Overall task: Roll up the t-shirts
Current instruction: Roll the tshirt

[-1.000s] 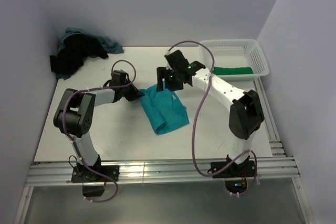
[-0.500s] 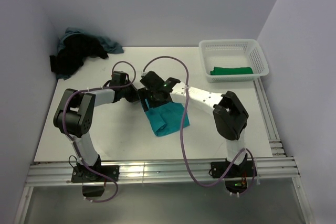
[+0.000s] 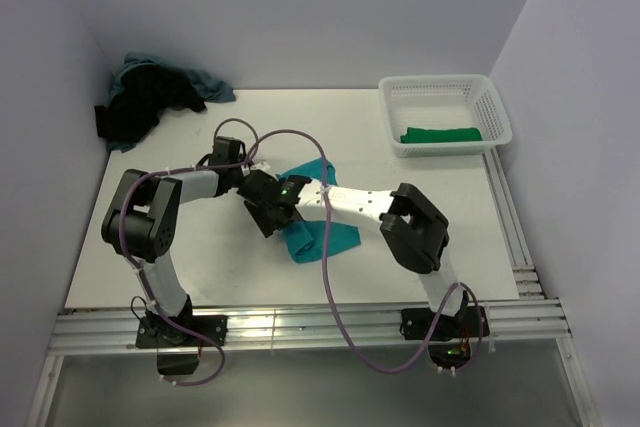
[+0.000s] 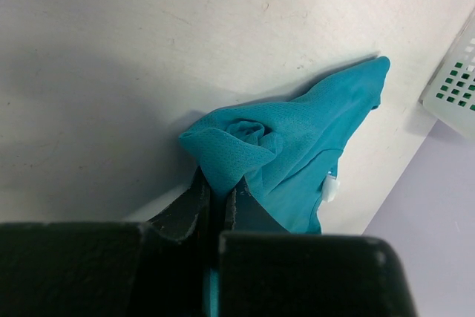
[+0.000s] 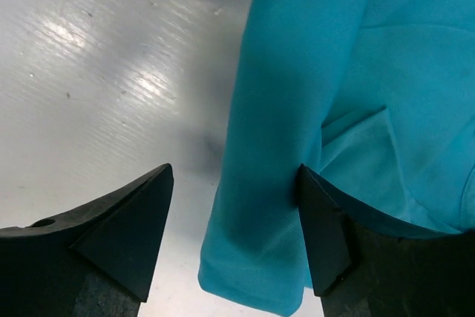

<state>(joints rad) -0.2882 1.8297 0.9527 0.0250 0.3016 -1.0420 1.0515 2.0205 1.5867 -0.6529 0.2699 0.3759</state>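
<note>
The teal t-shirt (image 3: 303, 243) lies bunched at the table's middle, partly under my right arm. My left gripper (image 3: 250, 175) is shut on a pinched fold of the shirt's left corner (image 4: 223, 161); the cloth rises from between the jaws. My right gripper (image 3: 265, 219) is low over the shirt's left side and open. In the right wrist view the shirt's folded edge (image 5: 297, 72) runs down between the right gripper's (image 5: 234, 183) fingers, and the right finger (image 5: 323, 228) touches the cloth. A green t-shirt (image 3: 440, 134) lies in the basket. Black and dusty blue t-shirts (image 3: 150, 97) are heaped at the back left.
The white lattice basket (image 3: 445, 84) stands at the back right, and its corner (image 4: 453, 83) shows in the left wrist view. Both arms meet over the table's centre, with the right arm's purple cable looping above them. Walls close in on the left, back and right.
My right arm has swung left and down across the teal t-shirt to its left side, close to the left gripper. The shirt has bunched and shifted. The left gripper has held still.
</note>
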